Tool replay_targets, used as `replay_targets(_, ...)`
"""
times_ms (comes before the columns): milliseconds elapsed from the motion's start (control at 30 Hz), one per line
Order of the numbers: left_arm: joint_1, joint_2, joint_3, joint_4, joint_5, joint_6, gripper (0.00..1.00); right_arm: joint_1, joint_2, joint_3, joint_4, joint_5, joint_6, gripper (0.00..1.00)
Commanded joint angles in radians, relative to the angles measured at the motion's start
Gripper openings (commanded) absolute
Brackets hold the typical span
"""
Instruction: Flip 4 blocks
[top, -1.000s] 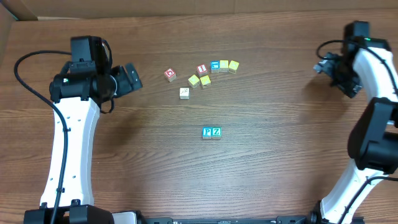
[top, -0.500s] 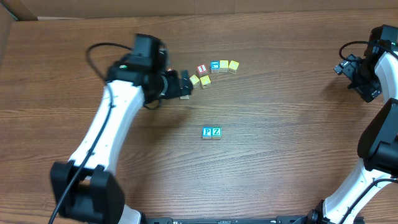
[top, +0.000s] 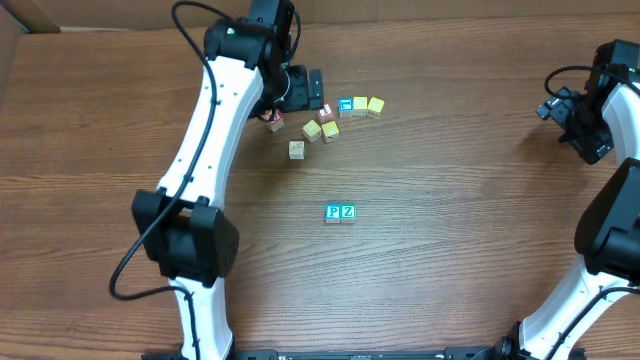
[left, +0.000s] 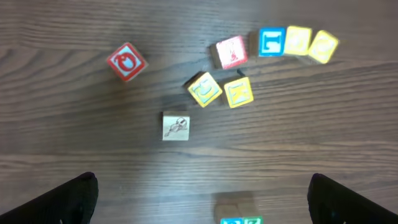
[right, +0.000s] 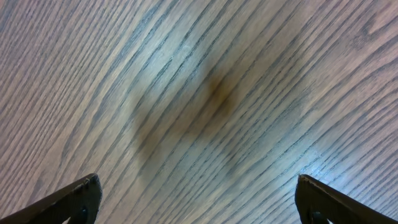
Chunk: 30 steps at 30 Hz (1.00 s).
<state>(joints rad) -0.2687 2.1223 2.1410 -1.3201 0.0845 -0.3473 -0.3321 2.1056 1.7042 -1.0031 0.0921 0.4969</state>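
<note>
Over the wood-grain bench (top: 450, 250), the left pincer (top: 318, 90) spread wide and gripping nothing. Since half a second back, swung further up and right: then over the plain whitish wooden cube (top: 297, 149), now above the upper cluster, just beside the red "1" cube (top: 325, 112) in the overhead view.

From the left wrist, looking straight down on that cluster between two dark fingertips (left: 68, 199) set far apart. Up left there, the red-faced "O" wooden cube (left: 127, 61), alone and turned on a diagonal; from overhead, partly tucked under the arm. Below and right of it, the whitish cube, with a faint drawing on top, possibly a figure, too blurred to read. Up right of that and apart from it, two yellow cubes (left: 204, 89) close together. Along the top, a blue-marked cube (left: 272, 42) in a row with two more yellow cubes (left: 298, 40).

Well below the cluster, mid-bench, the blue "P" cube (top: 333, 212) and green "Z" cube (top: 347, 211) side by side, touching, unmoved.

Far right, the right pincer (top: 552, 110) parked where it was half a second back, likewise spread and empty, with only bare bench under its wrist camera.
</note>
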Motion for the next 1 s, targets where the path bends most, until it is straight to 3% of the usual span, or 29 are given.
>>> replay_targets(0,-0.010,0.060,0.015,-0.009,0.019,0.027,0.86,0.002,-0.009,0.018,0.006,-0.001,0.000,1.00)
replay_targets(67,-0.011,0.079,0.005,-0.020,0.020,0.025,0.57,0.002,-0.009,0.018,0.006,-0.001,0.000,1.00)
replay_targets(133,-0.014,0.093,-0.013,-0.030,0.019,0.005,0.47,0.002,-0.009,0.018,0.006,-0.001,0.000,1.00)
replay_targets(567,-0.053,0.246,-0.040,-0.057,-0.074,-0.013,0.50,0.002,-0.009,0.018,0.006,-0.001,0.000,1.00)
replay_targets(967,-0.053,0.278,-0.040,-0.003,-0.173,-0.012,0.51,0.002,-0.009,0.018,0.006,-0.001,0.000,1.00)
